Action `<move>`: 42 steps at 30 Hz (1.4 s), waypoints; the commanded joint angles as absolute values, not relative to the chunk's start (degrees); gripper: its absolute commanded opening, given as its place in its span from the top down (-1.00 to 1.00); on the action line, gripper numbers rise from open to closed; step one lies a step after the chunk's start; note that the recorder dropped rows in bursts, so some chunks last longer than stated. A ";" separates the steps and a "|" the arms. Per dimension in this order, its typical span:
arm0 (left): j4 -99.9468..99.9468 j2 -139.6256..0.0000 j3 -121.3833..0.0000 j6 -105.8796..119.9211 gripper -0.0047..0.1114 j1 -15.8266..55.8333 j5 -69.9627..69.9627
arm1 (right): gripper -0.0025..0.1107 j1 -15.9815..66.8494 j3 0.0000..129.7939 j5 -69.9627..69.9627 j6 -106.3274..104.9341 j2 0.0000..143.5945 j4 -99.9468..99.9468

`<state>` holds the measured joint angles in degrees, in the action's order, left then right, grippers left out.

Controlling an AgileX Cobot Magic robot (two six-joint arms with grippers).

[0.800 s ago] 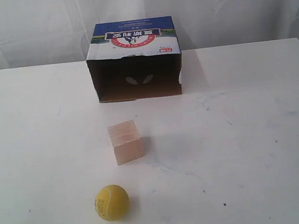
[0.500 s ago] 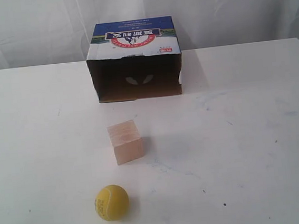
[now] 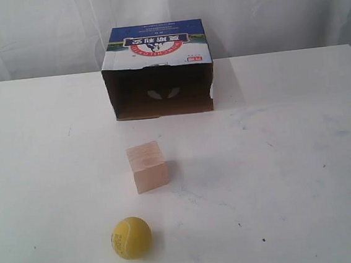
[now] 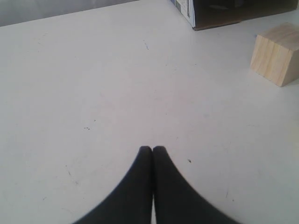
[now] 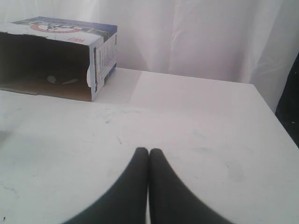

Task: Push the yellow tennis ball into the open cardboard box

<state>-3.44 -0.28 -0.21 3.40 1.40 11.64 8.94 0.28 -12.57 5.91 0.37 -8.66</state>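
The left wrist view crops the open cardboard box (image 4: 224, 13) and the wooden cube (image 4: 276, 55).

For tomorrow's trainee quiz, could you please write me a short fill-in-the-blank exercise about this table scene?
Between the small yellow tennis ball and the brown open cardboard box stands a pale wooden ____.
The left gripper and the right gripper are both ____.
The ball lies ____ the box.
Missing words: cube; shut; outside.

The light is bright and soft. The wooden cube (image 3: 147, 166) and the yellow tennis ball (image 3: 131, 238) throw faint shadows rightward on the worktop (image 3: 290, 158); the wrist views are slightly blurry.
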 commanded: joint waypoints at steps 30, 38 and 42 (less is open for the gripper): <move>-3.60 0.00 0.00 2.98 0.92 1.24 11.66 | 0.96 13.70 38.03 -44.25 -3.21 28.40 25.06; -3.60 0.00 0.00 2.98 0.92 1.24 11.66 | 0.96 28.83 50.74 -47.21 -8.80 54.61 25.13; -3.60 0.00 0.00 2.98 0.92 1.24 11.66 | 0.96 39.25 56.28 -43.86 -9.37 66.99 20.18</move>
<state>-3.44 -0.28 -0.21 3.40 1.40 11.64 33.22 53.05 -45.78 -8.21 60.12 23.55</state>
